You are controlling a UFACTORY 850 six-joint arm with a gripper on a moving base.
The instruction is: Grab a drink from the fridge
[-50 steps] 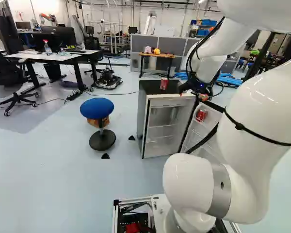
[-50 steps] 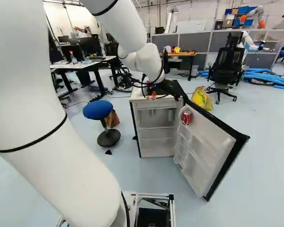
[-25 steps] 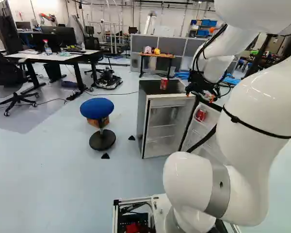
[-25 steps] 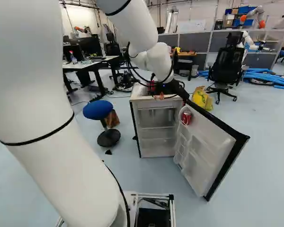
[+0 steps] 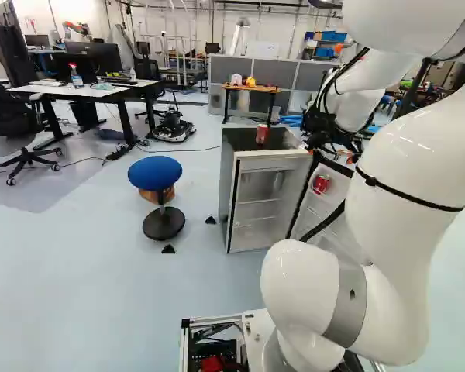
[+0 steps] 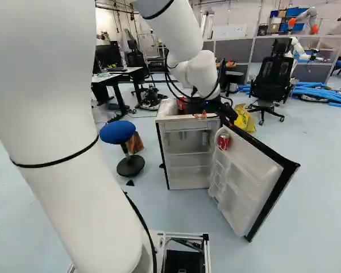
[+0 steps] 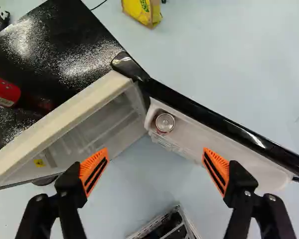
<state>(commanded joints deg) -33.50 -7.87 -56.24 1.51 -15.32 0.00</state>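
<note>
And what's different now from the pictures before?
The gripper moved to the right, toward the fridge's open door side. It's open and holding nothing. The fridge, its door, the can on top and the can in the door all stayed put.

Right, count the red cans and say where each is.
2. One red can stands on top of the fridge; the other red can sits in the top shelf of its open door. Others may be hidden.
</note>
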